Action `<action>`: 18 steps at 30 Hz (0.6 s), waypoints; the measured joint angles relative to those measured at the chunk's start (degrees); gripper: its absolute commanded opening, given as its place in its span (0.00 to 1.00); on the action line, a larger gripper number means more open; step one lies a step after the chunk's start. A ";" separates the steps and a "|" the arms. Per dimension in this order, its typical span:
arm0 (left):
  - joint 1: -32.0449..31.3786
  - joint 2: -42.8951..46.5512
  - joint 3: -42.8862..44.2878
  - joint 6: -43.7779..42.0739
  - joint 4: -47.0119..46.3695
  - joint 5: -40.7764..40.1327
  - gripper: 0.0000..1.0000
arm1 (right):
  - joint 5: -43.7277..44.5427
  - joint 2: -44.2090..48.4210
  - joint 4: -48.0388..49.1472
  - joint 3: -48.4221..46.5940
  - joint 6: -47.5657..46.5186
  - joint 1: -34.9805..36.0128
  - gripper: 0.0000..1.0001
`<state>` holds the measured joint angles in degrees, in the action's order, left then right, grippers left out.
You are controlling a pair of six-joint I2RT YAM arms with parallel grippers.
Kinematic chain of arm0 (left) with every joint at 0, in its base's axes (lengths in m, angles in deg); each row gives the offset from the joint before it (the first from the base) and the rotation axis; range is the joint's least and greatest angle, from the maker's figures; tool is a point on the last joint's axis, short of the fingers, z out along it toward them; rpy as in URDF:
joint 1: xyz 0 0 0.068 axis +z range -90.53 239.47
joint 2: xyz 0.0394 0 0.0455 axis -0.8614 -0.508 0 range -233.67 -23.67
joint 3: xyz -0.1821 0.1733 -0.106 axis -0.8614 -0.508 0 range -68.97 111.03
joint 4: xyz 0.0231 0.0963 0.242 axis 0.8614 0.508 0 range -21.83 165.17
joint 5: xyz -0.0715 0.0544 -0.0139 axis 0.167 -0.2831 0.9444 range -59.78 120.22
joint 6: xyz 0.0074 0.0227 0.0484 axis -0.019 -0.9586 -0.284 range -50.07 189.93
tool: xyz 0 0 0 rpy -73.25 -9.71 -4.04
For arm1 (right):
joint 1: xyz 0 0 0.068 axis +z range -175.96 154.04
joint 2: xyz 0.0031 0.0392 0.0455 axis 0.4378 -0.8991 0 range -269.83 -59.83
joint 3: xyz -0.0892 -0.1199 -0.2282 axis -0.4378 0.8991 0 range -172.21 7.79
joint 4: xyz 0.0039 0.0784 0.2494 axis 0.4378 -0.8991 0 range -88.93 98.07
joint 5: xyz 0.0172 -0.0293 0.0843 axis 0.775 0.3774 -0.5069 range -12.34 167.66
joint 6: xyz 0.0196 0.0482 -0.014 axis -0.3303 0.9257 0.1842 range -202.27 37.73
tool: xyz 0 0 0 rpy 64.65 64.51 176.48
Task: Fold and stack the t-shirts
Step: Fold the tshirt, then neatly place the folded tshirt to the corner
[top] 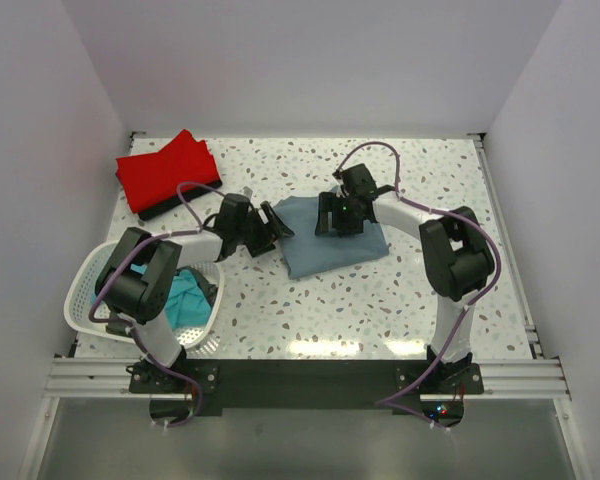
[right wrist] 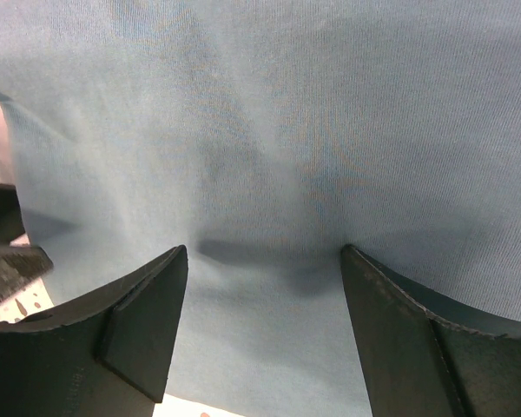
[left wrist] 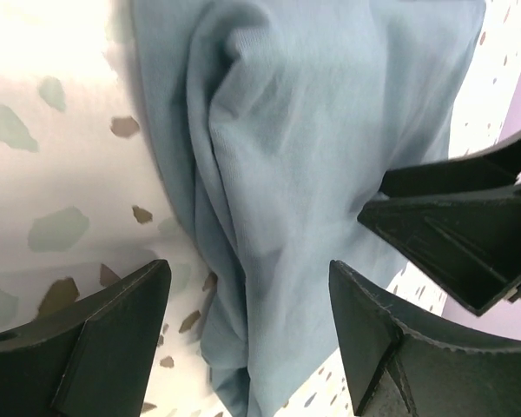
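At the near left edge of the table (top: 380, 310), I am seeing the white lattice basket (top: 80, 290) with the teal t-shirt (top: 187, 300) and a dark one lying crumpled inside it, so those two are waiting to be folded.

Moving out to the middle, the slate grey-blue t-shirt (top: 335, 245) is lying as a folded rectangle, and the left gripper is at its left edge, the right one over its middle. The left gripper (left wrist: 247, 334) is standing with its jaws spread and holding nothing, the shirt's bunched left edge running between its fingers. The right gripper (right wrist: 265, 295) is hovering low over the cloth, jaws likewise apart and gripping nothing; I cannot tell whether its tips are pressing the fabric. I am judging this fold as nearly done, though that wrinkled left edge may want smoothing.

Farthest out, at the far left corner, the red t-shirt (top: 170, 168) is resting folded on the black t-shirt (top: 165, 208), of which only a dark strip is showing.

So two are looking stacked, one folded but not stacked, two not begun. Nothing is lying between the grey-blue shirt and the stack; the basket is crowding the left arm's elbow.
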<state>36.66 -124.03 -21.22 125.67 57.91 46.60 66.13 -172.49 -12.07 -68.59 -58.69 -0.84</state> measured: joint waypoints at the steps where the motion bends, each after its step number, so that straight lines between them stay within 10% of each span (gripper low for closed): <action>1: 0.20 0.00 -0.33 0.33 -1.01 -0.79 0.79 | 0.00 0.00 0.00 0.00 0.00 0.00 0.75; 18: 4.04 -7.65 4.28 0.66 -12.15 -4.83 0.80 | 0.00 0.00 -0.02 0.00 -0.04 0.00 0.75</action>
<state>40.71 -131.68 -16.94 126.33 45.76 41.77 66.13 -172.49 -12.09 -68.59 -58.74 -0.84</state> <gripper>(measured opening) 0.796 0.753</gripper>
